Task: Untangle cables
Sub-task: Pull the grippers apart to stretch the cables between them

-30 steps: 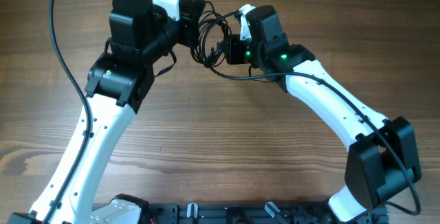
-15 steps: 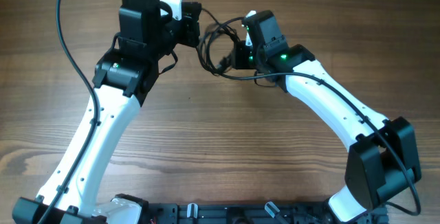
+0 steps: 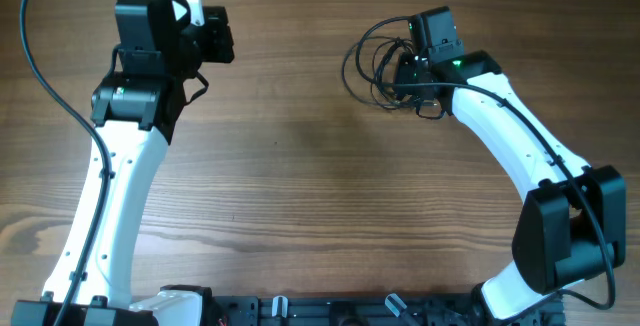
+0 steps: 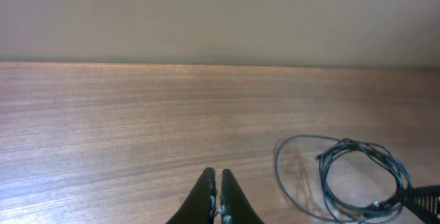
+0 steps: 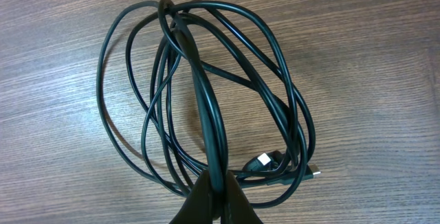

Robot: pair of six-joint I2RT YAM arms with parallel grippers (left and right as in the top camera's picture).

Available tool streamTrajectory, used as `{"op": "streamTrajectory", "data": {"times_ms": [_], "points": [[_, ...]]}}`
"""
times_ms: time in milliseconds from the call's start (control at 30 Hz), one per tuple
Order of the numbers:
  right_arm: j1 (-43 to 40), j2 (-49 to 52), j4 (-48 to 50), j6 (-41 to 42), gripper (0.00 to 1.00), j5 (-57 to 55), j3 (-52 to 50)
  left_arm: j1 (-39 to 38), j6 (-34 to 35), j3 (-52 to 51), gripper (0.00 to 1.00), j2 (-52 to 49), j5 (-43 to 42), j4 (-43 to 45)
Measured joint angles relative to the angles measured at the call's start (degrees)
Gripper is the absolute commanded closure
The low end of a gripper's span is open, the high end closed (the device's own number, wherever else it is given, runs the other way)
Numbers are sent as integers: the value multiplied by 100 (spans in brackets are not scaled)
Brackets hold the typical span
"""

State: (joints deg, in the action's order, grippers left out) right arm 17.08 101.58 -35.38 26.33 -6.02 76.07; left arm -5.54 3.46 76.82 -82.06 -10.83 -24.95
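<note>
- The right end effector (image 5: 213,195) was closed on several strands of the cables (image 5: 206,93), at the near edge of the bundle. A good grip needed to be firm and on these strands only.
- Just ahead of its tips the loops hung from its grip, crossing many times. In my judgement a slow lift would loosen them and a fast pull would tighten them.
- A small plug (image 5: 265,161) lay just right of the tips.
- The left end effector (image 4: 218,183) held nothing, its jaws almost together. The bundle lay well apart, ahead and to its right.
- Which strand passed under which, I could not tell.
</note>
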Motion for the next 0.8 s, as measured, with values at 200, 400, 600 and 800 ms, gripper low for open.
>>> {"op": "streamTrajectory", "data": {"times_ms": [200,400,600,800], "points": [[-4,-105,334,-227,96,1117,-20,0,7,4,44,-9,-170,-345],[-4,-1620,105,-610,96,1882,-61,0,-22,7,42,-555,-1139,-310],[-4,-2269,68,-769,96,2765,-61,-13,-160,9,44,-1113,-2391,-227],[118,-2284,66,-841,96,3237,-61,-610,-326,7,39,-1261,-3217,203]]}}
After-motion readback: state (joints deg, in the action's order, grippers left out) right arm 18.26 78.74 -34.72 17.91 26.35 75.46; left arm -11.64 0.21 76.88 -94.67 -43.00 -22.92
